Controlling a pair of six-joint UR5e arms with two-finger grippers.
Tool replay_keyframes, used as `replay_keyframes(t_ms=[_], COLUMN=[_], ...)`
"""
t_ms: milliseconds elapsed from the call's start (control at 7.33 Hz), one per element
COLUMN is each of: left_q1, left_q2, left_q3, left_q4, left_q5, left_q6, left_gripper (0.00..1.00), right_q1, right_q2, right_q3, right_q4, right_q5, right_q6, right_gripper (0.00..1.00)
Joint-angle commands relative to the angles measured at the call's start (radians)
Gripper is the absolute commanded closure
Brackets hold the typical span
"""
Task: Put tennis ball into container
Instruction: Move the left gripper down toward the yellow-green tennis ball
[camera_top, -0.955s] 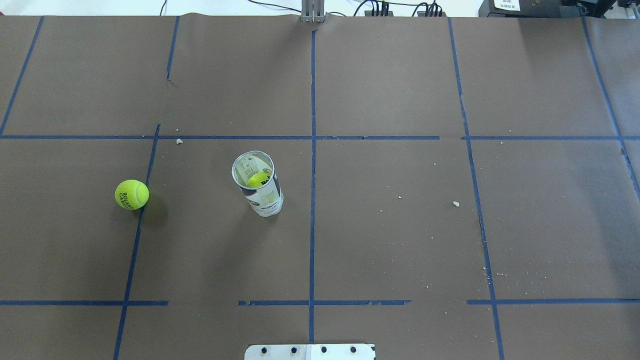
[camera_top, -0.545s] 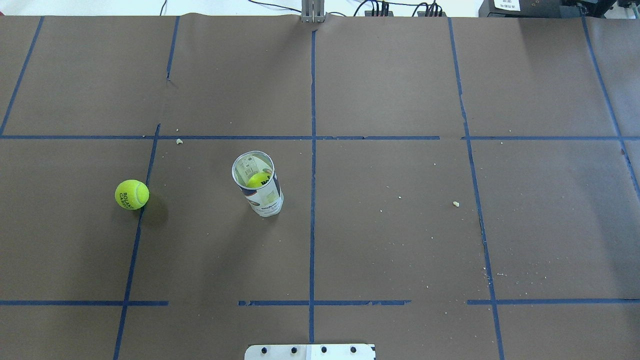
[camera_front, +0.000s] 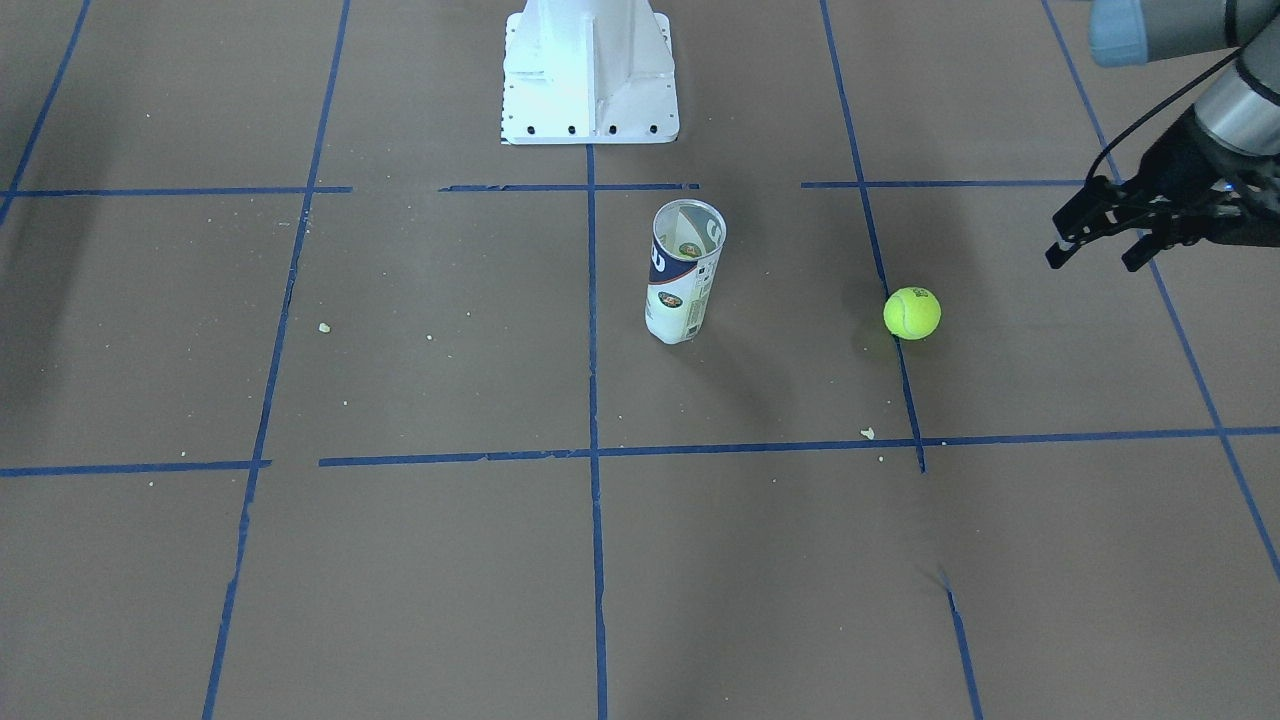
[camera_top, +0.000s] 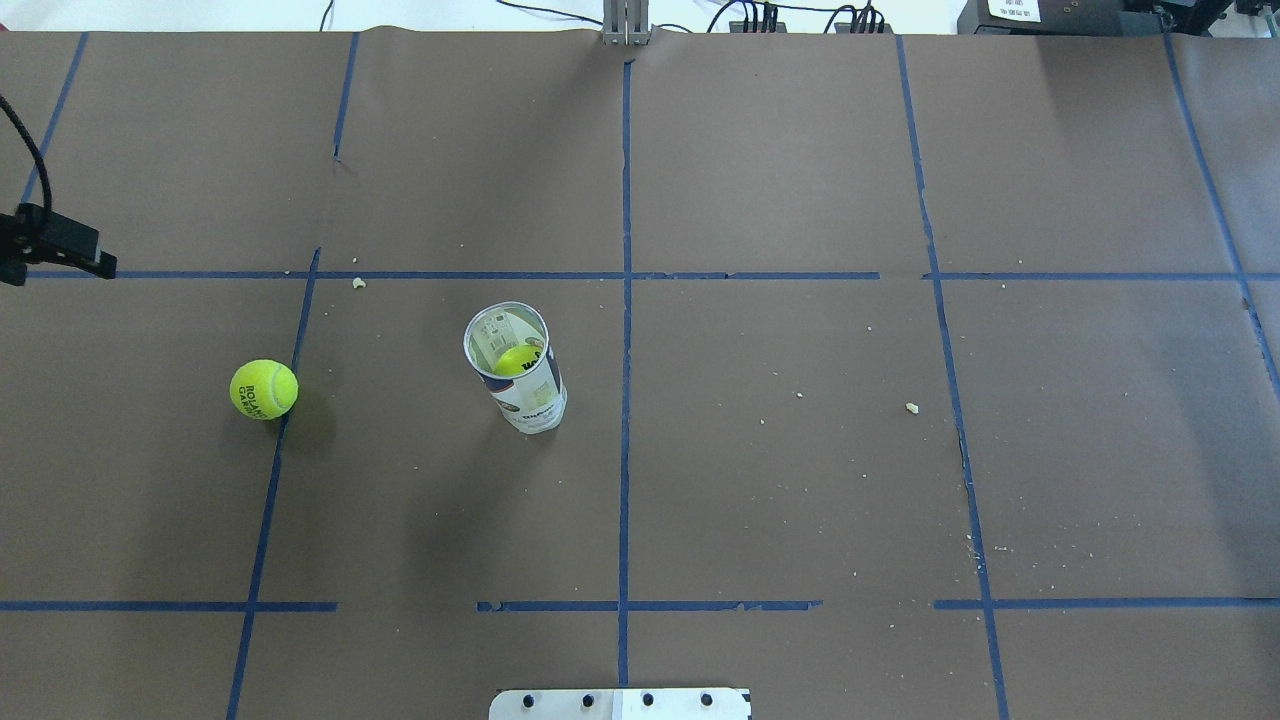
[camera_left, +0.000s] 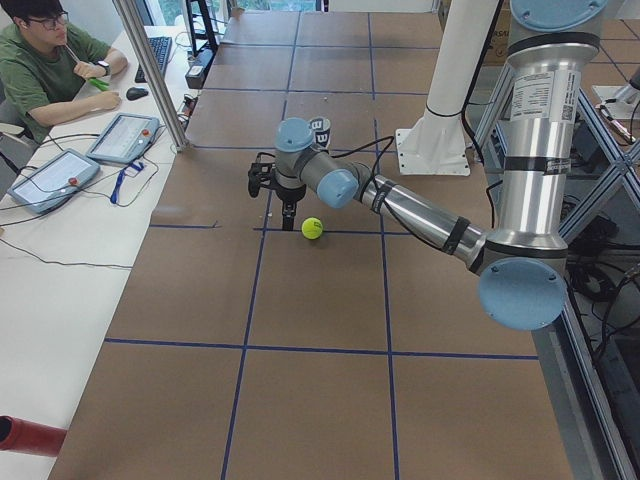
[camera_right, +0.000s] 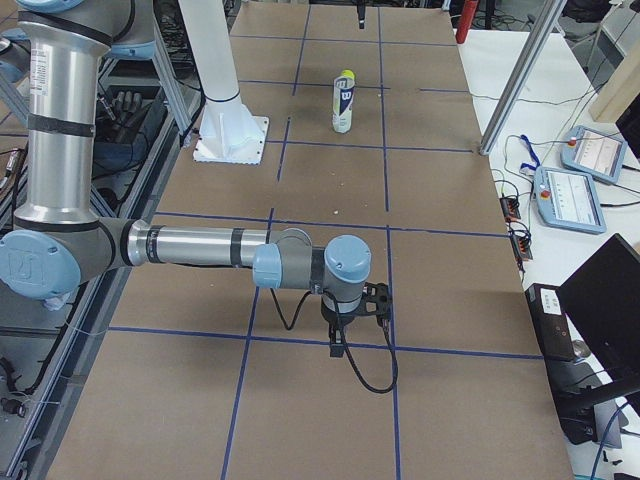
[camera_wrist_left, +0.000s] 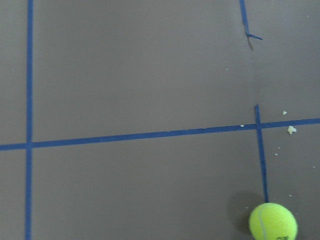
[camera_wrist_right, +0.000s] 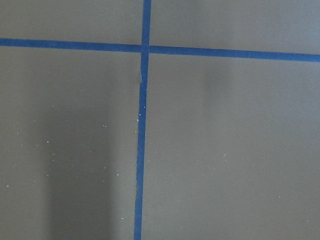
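The left gripper (camera_front: 1091, 262), jaws spread, is newly brought in far-left of the tennis ball (camera_top: 264, 389), ungrasped on the counter (camera_top: 800, 490).

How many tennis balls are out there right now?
2. One tennis ball lies loose on the table; a second ball sits inside the upright can. More could be hidden beneath it.

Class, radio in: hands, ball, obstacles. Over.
Left hand open, away from ball. Right hand: open. Ball on table, outside upright can. Nothing between them.
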Motion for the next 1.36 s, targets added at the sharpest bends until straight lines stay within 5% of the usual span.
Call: replay_keyframes(t_ms=[0,1227], left_q1=[0.193,0.343], left_q2=[-0.017,-0.089], left_q3=[0.002,0.169], left_q4=[-0.066,-0.108], left_q5=[0.155,0.312], left_q6=[-0.219,-0.269], left_gripper=[0.00,0.00], right_q1=[0.000,0.000], right_q2=[-0.001,-0.001], right_q3=[-0.001,-0.001], right_q4=[0.000,0.000], right_q5=[0.000,0.000], right_q6=[0.000,0.000], right_gripper=[0.00,0.00])
